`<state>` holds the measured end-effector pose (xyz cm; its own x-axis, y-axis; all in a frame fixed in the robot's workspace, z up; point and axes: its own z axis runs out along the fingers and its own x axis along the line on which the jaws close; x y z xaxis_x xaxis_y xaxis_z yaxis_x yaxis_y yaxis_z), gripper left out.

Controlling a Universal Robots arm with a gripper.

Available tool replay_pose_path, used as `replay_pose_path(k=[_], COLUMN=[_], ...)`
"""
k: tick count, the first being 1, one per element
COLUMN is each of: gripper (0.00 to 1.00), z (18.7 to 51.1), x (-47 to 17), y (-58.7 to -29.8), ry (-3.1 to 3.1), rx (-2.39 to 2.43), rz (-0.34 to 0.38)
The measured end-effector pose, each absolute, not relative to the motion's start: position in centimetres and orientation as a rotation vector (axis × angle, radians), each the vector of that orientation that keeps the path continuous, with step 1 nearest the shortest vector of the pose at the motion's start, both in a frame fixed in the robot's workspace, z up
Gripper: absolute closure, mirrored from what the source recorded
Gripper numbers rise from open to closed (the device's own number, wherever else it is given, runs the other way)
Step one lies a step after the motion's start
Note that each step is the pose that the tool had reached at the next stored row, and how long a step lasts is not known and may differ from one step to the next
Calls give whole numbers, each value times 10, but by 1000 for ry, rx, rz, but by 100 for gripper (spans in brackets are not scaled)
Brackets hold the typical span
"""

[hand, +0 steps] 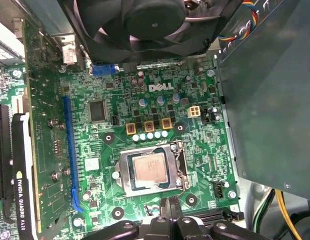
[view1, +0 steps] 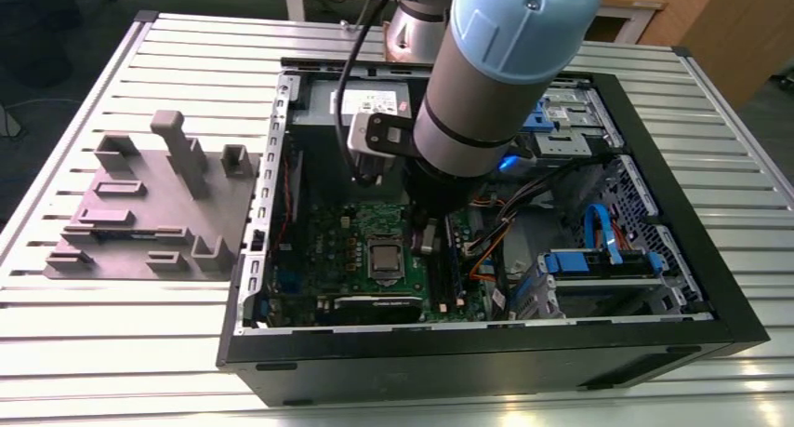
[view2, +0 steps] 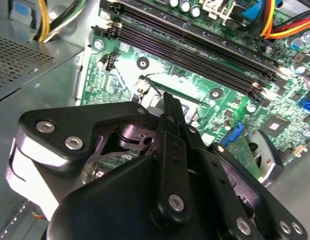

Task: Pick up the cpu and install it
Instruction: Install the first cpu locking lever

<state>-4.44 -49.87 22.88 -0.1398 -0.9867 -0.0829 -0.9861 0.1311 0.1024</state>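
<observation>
The cpu (hand: 150, 171) lies flat inside the silver-framed socket (hand: 124, 174) on the green motherboard (hand: 102, 145), so the placing step looks done or nearly so; I cannot tell whether the latch is down. The end effector (hand: 168, 206) hovers just beside the socket, tips pressed together, pinching nothing. Any further move calls for a straight, careful path, because the fan (hand: 145, 20), memory slots (view2: 195, 45) and computer case (view1: 496, 353) walls crowd in.

Black end effector (view2: 167, 105) hangs above the green motherboard (view2: 122, 75); dark memory slots (view2: 195, 47) lie beyond.
</observation>
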Motion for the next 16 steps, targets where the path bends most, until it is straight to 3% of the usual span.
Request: replay_pose_path(k=[16], gripper=[89], z=[222], x=[-44], y=[-500], ry=[-2308], rx=[2081], rz=[-165])
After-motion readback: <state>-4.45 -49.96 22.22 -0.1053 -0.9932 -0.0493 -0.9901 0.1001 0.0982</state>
